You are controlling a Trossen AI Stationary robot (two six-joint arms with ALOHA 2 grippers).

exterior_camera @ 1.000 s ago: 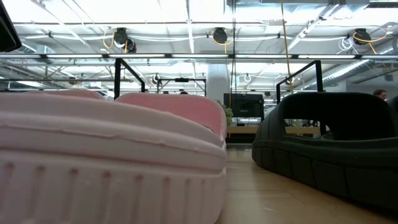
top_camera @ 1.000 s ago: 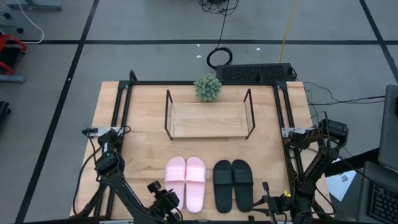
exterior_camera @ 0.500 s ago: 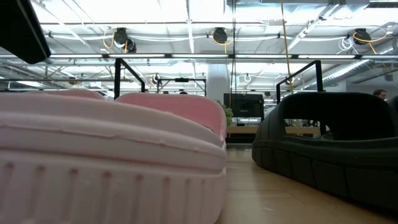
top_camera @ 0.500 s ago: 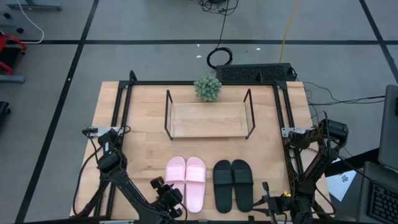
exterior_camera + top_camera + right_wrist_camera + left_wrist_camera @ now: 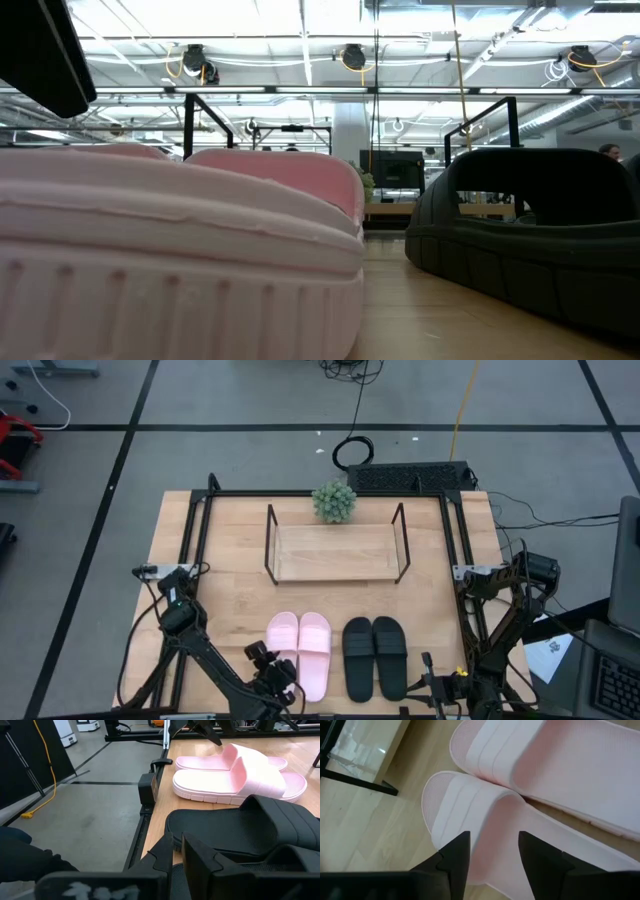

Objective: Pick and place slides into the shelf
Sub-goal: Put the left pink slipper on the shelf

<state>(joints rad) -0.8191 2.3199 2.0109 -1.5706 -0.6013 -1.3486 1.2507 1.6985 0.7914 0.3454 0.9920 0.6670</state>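
The pale pink pair (image 5: 298, 653) and the matte black pair (image 5: 375, 657) lie side by side, soles down, on the table's near half. The shelf (image 5: 335, 552) stands beyond them with its board bare. My left gripper (image 5: 492, 851) is open above the heel half of the left pink slide (image 5: 470, 810), both fingers over it; whether it touches, I cannot tell. In the high view this gripper (image 5: 278, 674) is at the pink pair's near left corner. My right gripper (image 5: 178, 852) is shut and waits at the near edge, beside the black slides (image 5: 240, 827).
A small green plant (image 5: 334, 502) sits just behind the shelf at the far edge. A dark metal frame (image 5: 200, 520) runs along the table's sides and far edge. Bare wood lies between the slides and the shelf. In the low view the pink slide (image 5: 180, 260) and the black slide (image 5: 530, 230) fill the foreground.
My left gripper has moved from the near edge toward the left pink slide, coming over its heel end; in the low view its dark body has come further into the upper left corner. The slides and the right arm have kept still.
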